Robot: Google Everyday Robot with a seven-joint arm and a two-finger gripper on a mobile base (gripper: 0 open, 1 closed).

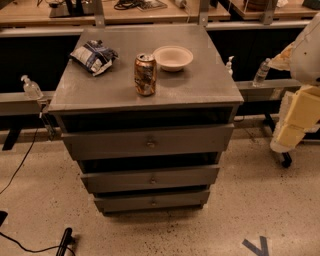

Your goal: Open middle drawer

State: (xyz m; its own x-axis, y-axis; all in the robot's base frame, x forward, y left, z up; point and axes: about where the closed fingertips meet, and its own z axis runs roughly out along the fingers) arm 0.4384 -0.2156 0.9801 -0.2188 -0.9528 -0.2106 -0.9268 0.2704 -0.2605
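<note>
Squarely at centre of the camera view: grey metal cabinet, flat top, three drawer fronts stacked beneath. Middle drawer just below centre, toward 6 o'clock, sandwiched between top drawer, tallest and widest, and bottom drawer, thinnest and narrowest. Small round knob at mid-front. Dark gap along the upper edge of each front.

On the cabinet top, toward 12 o'clock from centre: upright drink can, nearest the front edge. White bowl near the can at its 1 o'clock, not touching it. Crumpled chip bag lying flat at the can's 10 o'clock, toward the left edge.

At 3 o'clock, against the right frame edge: robot arm, white above, pale yellow lower down. Gripper at the arm's lower end, well apart from the cabinet, roughly level with the top drawer. Fingers parted or together: cannot tell.

Behind the cabinet, along a low grey rail: pump bottle at 9 o'clock, small spray bottle and clear water bottle at 2 o'clock. Wooden benches across 12 o'clock. Speckled floor below, black cable trailing at 8 o'clock, blue tape mark at 5 o'clock.
</note>
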